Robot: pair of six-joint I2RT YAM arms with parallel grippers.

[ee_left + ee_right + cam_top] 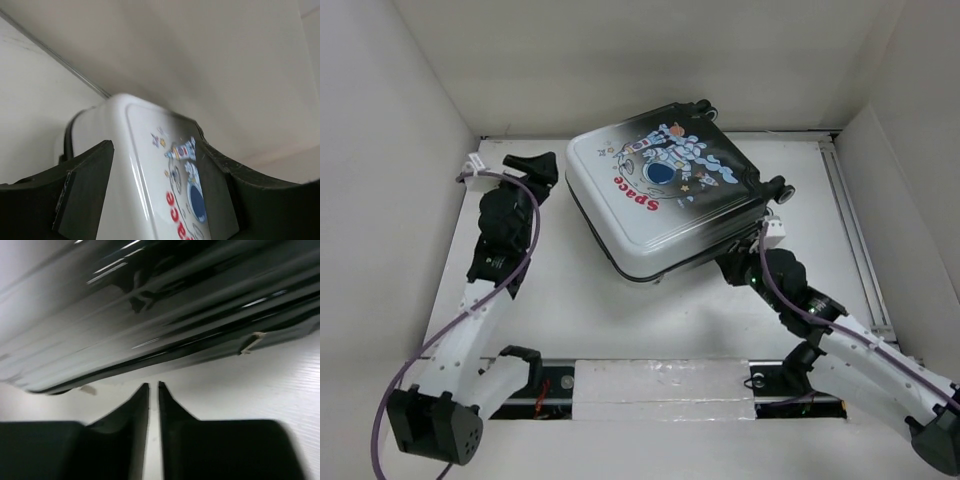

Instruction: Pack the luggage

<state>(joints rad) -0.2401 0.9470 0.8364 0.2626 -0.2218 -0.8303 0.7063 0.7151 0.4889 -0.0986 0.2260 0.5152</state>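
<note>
- Black-to-white hard-shell astronaut suitcase [660, 200] lies closed, upper centre of the top view.
- Left gripper [548, 168] by its left corner, fingers apart.
- Right gripper [153, 385] at its lower-right edge, fingers pretty much pinched together, empty.

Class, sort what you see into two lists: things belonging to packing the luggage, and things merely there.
Belongs to the job: luggage; left gripper; right gripper.
Merely there: table; metal rail along the table's right side; purple cables on the arms.
</note>
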